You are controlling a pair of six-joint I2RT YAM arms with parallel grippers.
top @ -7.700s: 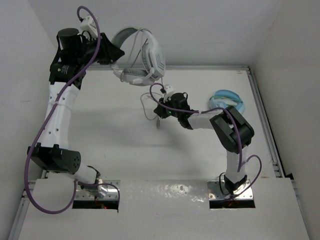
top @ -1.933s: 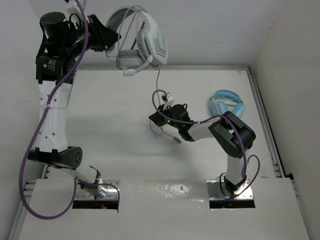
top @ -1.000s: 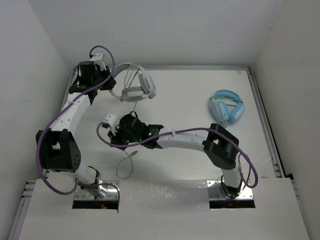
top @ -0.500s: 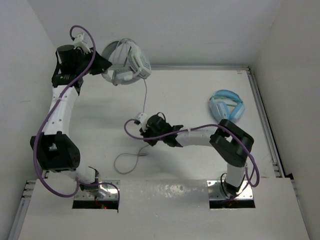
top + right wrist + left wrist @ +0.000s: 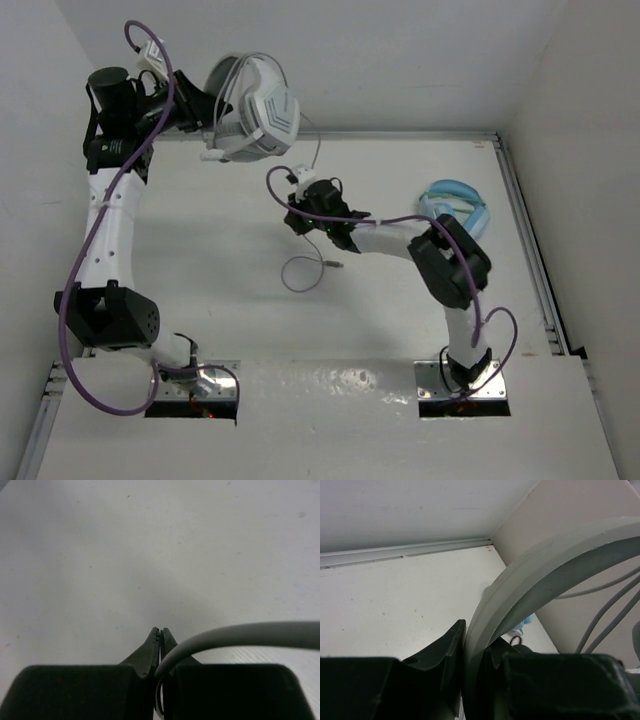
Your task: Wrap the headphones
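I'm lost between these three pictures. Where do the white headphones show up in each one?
Top external: the headphones are held aloft at upper left by the left hand.
Left wrist: only the grey headband shows, arcing up and right out of that hand's grip.
Right wrist: only their cable shows, pinched in the right hand.
Shared landmark: the white table, visible in all three views.

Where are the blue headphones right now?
In the top view, the light blue headphones lie on the table at the far right, beside the right arm.
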